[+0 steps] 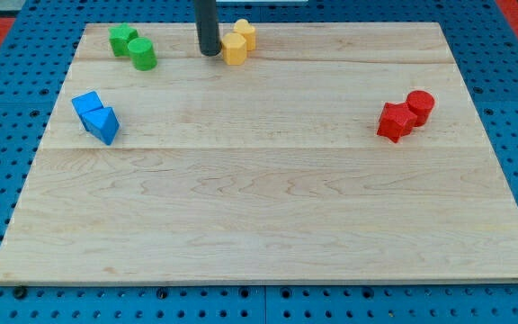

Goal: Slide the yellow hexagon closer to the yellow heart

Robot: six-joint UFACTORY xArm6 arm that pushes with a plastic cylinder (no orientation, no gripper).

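Nearest the camera: bare wooden desk, light planks across the view's bottom half, nothing resting there.
Left side: blue cube touching blue triangle.
Right side: red star-like block touching red cylinder.
Top left: green block beside green cylinder, shape of the first unclear.
Task blocks: yellow hexagon near the view's top edge, centre-left; yellow heart just behind it to the upper right, the two touching or nearly so.
Rod: my tip stands at the hexagon's left side, just beside it, contact not certain.
Claw: none fitted; only a straight dark rod, so no spread or pinch to report.
Orientation: hexagon lies flat, roughly equal all round, no clear long axis; which way the heart's point faces cannot be told.
Progress, as a judgement: the pair already looks close, so little travel remains.
Doing it well: push gently toward the upper right through the hexagon's centre, slow and short, so it neither spins off nor knocks the heart away.
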